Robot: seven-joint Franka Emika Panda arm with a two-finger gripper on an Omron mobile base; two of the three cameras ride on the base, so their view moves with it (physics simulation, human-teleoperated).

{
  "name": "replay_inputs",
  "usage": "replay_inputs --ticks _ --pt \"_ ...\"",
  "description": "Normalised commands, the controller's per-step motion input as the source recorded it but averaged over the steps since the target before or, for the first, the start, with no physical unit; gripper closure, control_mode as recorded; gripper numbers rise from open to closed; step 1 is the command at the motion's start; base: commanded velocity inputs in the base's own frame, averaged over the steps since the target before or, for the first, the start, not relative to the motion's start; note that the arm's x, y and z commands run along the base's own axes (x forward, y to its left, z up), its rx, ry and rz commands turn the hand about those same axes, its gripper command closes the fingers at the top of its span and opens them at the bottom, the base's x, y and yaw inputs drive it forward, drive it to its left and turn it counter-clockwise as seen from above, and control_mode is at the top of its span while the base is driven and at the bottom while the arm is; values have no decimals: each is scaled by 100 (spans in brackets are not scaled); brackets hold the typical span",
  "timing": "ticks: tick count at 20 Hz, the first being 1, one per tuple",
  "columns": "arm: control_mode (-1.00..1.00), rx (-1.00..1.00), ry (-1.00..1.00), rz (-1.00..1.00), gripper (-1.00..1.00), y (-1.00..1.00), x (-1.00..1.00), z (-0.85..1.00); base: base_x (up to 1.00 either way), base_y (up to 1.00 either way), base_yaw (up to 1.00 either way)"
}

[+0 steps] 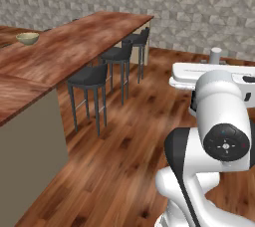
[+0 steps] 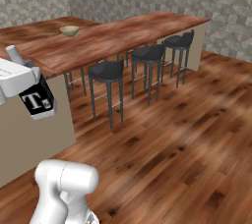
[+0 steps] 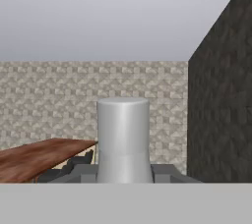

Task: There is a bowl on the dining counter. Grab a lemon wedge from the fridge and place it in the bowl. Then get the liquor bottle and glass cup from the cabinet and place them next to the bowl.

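Bowl (image 1: pixel 27 38): pale olive-tan, plain, far left on the counter.
Counter top (image 1: pixel 74 42): reddish-brown wood grain with darker streaks.
Counter side (image 1: pixel 32 156): flat beige-grey.
Stools (image 1: pixel 89 77): dark charcoal seats, thin grey legs.
Floor (image 1: pixel 124 161): warm brown planks, streaked.
Far wall (image 1: pixel 199 7): grey and tan mottled stone pattern.
Bottle (image 3: pixel 123 139): smooth pale grey, near, between the fingers.
Right wall (image 3: pixel 221 95): dark charcoal stone.

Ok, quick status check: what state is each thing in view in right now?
bowl: upright on the dining counter, looks empty.
gripper: shut on glass cup, carried upright.
stools: three, standing tucked along the counter.
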Motion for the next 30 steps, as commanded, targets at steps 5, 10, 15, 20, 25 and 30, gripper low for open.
replay_inputs --ticks 5,10,15,20,25,30 --pt "100 0 0 0 100 0 0 0 79 -86 36" --pt "100 0 0 0 100 0 0 0 62 -91 35" --pt "100 0 0 0 100 0 0 0 52 -93 36" --pt "100 0 0 0 100 0 0 0 50 -94 36" --pt "100 0 0 0 100 0 0 0 51 -93 37" --pt "100 0 0 0 100 0 0 0 52 -93 37"
